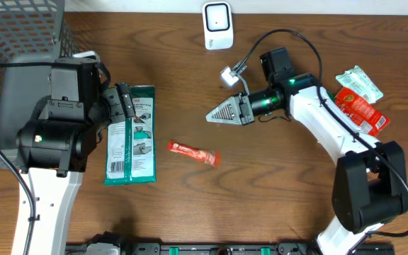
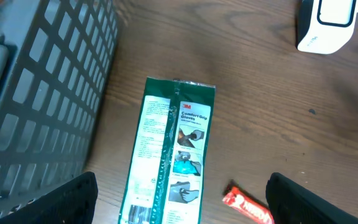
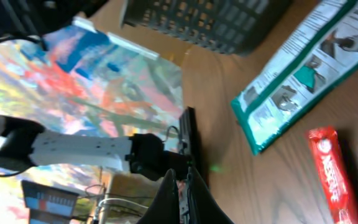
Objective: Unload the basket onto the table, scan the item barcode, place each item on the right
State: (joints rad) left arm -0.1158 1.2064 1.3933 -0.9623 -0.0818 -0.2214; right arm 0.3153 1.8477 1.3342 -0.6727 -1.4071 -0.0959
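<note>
The left gripper (image 1: pixel 124 101) stood with its fingers (image 2: pixel 64 199) spread wide apart and nothing between them. It hung over the far left corner of the green glove packet (image 1: pixel 132 145). In the left wrist view the packet (image 2: pixel 176 155) ran lengthwise up the middle, between the two dark fingers. They were not touching it. The packet lay flat on the wooden table (image 1: pixel 282 184), printed side up.

The right gripper (image 1: pixel 212 115) was closed, finger against finger, and empty. It was well to the right of the packet, level with its far half, and its tips pointed back toward it.

A red sachet (image 1: pixel 193 153) lay just off the packet's right edge, nearer the packet than the closed tips were. A white scanner (image 1: pixel 217 26) stood beyond the packet's far end and off to its right. A dark mesh basket (image 1: pixel 20 28) sat beyond the packet on its left. Far to the right of the packet, past the right arm, lay two more packs, one red (image 1: pixel 360 110) and one white and green (image 1: pixel 358 83).
</note>
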